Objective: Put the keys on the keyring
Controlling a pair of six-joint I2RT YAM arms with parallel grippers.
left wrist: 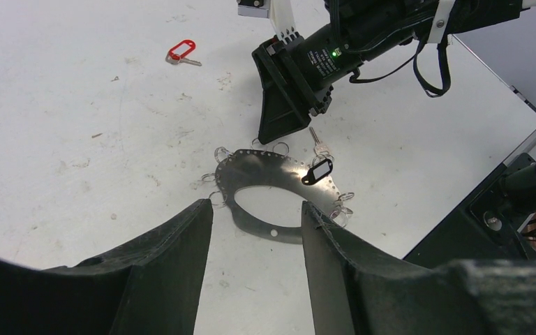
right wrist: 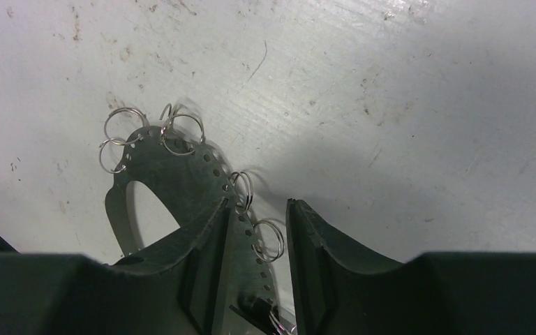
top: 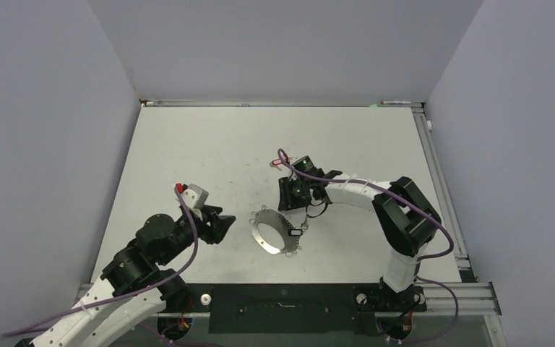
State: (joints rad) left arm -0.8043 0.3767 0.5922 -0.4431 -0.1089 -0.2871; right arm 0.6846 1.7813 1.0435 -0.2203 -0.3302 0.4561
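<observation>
The keyring (top: pixel 259 225) lies flat on the table between the two arms, a pale metal hoop (left wrist: pixel 265 167) with wire loops round its rim. A key with a black tag (left wrist: pixel 317 170) rests on its right side, also seen as a dark tag (right wrist: pixel 262 307). A red-tagged key (left wrist: pixel 181 50) lies alone on the table farther back. My left gripper (left wrist: pixel 257 206) is open and empty, held high above the table to the left of the hoop. My right gripper (right wrist: pixel 255 209) points down astride the hoop's rim (right wrist: pixel 174 174); its jaws stand apart with one wire loop (right wrist: pixel 269 241) between them.
Grey walls close in the table (top: pixel 209 152) on three sides. A metal rail (top: pixel 441 188) runs along the right edge. The right arm's purple cable (top: pixel 289 160) loops above its wrist.
</observation>
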